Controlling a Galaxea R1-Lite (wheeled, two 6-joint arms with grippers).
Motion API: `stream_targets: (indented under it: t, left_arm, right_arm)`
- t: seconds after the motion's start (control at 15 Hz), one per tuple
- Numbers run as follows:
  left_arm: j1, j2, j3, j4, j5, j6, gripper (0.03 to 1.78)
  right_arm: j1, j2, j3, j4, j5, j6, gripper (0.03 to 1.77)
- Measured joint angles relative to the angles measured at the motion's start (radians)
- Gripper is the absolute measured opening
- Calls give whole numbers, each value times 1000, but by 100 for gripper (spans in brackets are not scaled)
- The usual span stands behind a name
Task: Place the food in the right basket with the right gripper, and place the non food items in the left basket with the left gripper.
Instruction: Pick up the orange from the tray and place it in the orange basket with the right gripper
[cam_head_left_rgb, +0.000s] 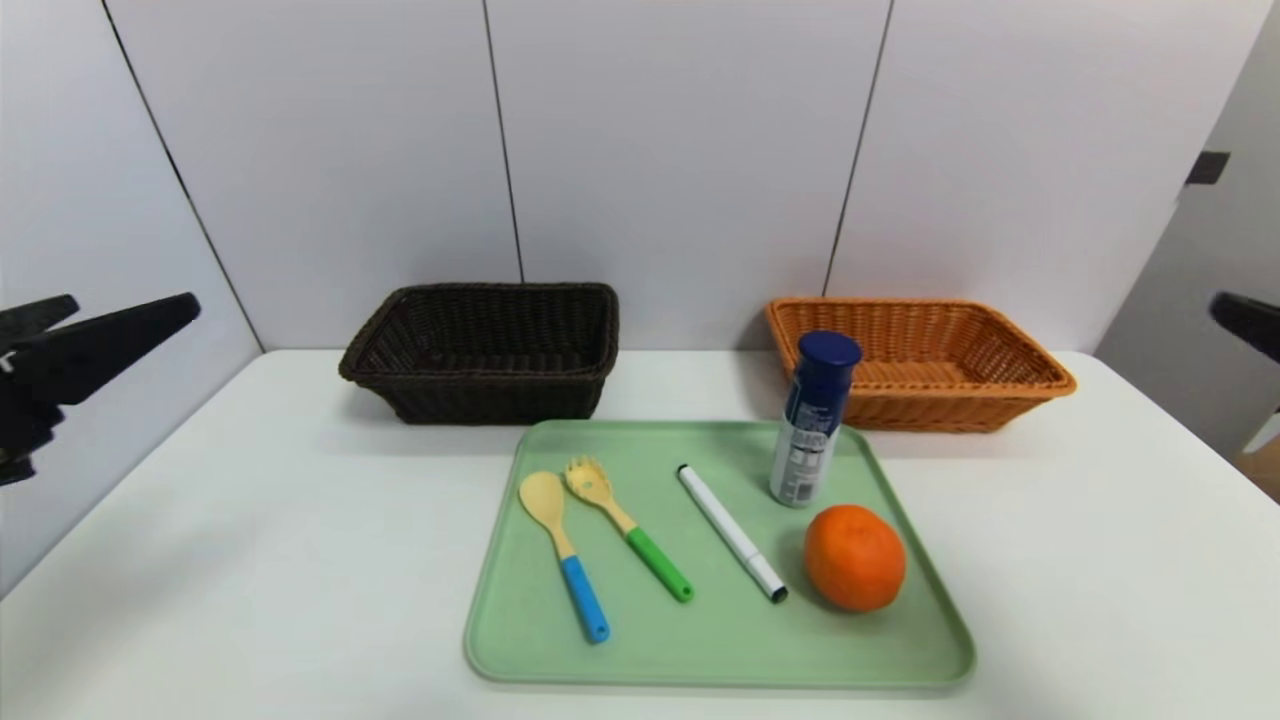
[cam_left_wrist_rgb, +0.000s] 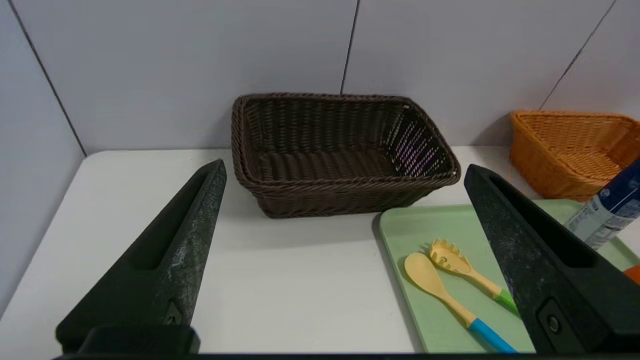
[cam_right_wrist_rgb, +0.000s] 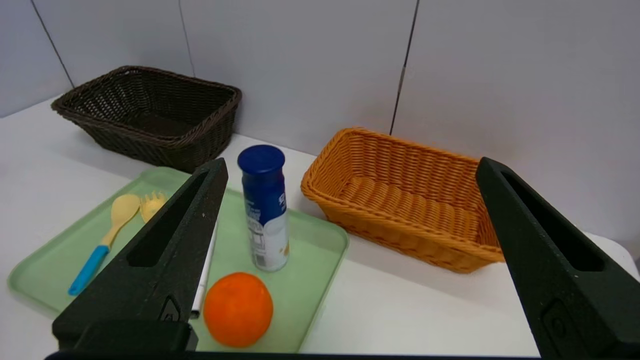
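On the green tray: all five task items, both grippers held clear.
Orange and upright bottle sit at the tray's right; marker, fork and spoon lie to their left. Behind stand the dark brown basket and orange-tan basket, nothing in either. Left gripper and right gripper hover at the table's sides, jaws spread wide, holding nothing.

A pale green tray is showing a yellow spoon with blue handle, a yellow fork with green handle, a white black-tipped marker, an orange fruit and a white-and-blue, dark-capped bottle; woven dark brown basket and orange-tan basket are contrasting behind.
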Motion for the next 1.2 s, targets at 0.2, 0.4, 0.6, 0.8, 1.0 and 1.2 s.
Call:
stream_targets:
  t: [0.2,0.4,0.6,0.8,1.0,1.2]
  left_arm:
    - [0,99,-18,7,-2,0,169]
    - [0,146,-19,6,1,1,169]
    - [0,161,-14,1,3,0,169]
    - [0,162,-8,-3,4,0,169]
    - [0,151,14,-3,4,2,169]
    - [0,137,32,-3,4,3,169]
  right_arm:
    - [79,203,-104,-2,-20,0,171]
    - [206,351,-192,128,-87,1,171]
    - [272,420,-319,385,-103,27,171]
    - [315,466,-510,738,-106,68,171]
    - [354,525,-652,1060,-123,49,171]
    - [364,589,-676,1139,-161,7,171]
